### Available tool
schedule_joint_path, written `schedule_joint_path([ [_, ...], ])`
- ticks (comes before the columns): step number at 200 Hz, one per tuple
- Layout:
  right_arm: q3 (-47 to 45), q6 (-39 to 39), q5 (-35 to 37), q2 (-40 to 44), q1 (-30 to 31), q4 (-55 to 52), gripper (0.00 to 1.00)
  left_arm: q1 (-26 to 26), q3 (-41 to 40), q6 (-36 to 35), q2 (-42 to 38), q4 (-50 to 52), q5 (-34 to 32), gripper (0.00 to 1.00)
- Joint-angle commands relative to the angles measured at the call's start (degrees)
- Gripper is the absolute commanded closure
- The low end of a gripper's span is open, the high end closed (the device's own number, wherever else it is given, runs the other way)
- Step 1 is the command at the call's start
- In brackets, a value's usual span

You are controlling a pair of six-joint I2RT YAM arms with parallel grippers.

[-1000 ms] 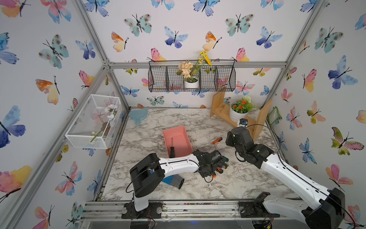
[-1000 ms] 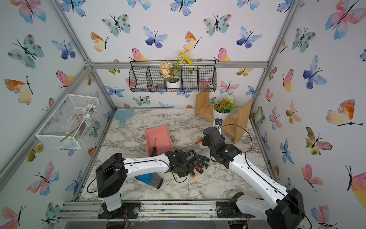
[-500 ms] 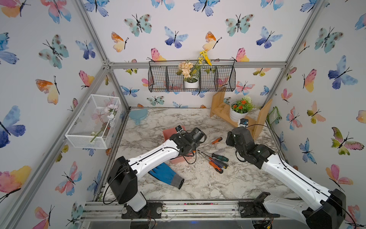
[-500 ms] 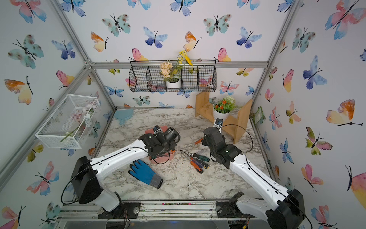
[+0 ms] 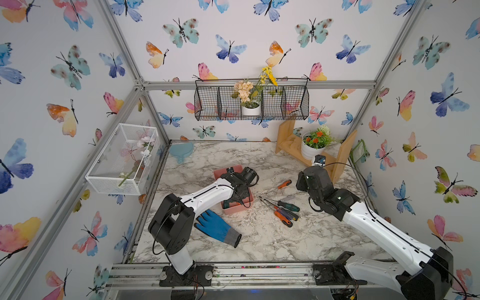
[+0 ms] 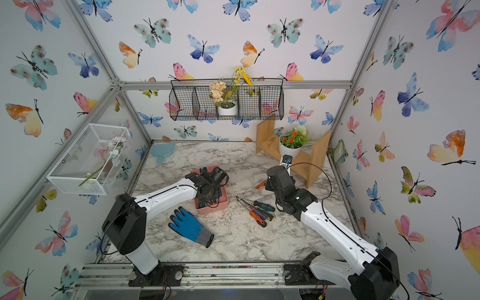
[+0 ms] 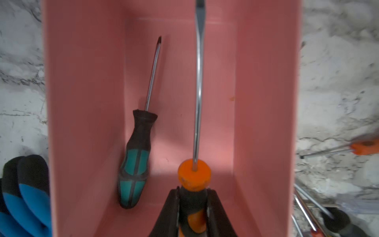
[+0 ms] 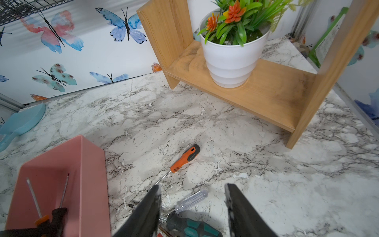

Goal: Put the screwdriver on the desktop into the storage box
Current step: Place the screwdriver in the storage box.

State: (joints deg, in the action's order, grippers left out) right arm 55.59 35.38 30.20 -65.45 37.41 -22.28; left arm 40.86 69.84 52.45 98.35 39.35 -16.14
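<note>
The salmon-pink storage box stands on the marble desktop. My left gripper is shut on the black-and-orange handle of a screwdriver, held lengthwise inside the box just above its floor. A teal-and-black screwdriver lies in the box beside it. Several more screwdrivers lie in a pile right of the box, and a small orange one lies apart. My right gripper hangs open over the pile's clear-handled screwdriver, holding nothing.
A blue glove lies in front of the box. A wooden shelf with a potted plant stands at the back right. A light blue paddle lies at the back left. White mesh and black wire baskets hang on the walls.
My left arm has swung from the screwdriver pile over to the pink box, carrying the orange-and-black screwdriver with it. The right arm has not moved.
</note>
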Motion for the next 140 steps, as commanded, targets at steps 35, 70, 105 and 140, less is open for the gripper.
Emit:
schedule_joint_path([
  [35, 2.1, -0.1, -1.6, -1.9, -0.5, -0.6, 0.46, -0.3, -2.0, -0.5, 4.3, -3.5, 2.5, 0.66],
  [70, 2.4, -1.5, -2.8, -2.1, -0.5, -0.1, 0.43, -0.8, -1.6, 0.3, 2.8, -4.1, 1.8, 0.52],
  [105, 4.3, -8.4, -12.3, -5.7, -0.4, 0.4, 0.41, -0.8, -0.9, 0.7, -5.2, -5.3, -1.2, 0.50],
  [140, 8.1, -17.3, -29.8, -15.1, -0.4, -9.1, 0.41, -1.3, -6.6, -1.5, -17.6, -14.1, -3.1, 0.50],
])
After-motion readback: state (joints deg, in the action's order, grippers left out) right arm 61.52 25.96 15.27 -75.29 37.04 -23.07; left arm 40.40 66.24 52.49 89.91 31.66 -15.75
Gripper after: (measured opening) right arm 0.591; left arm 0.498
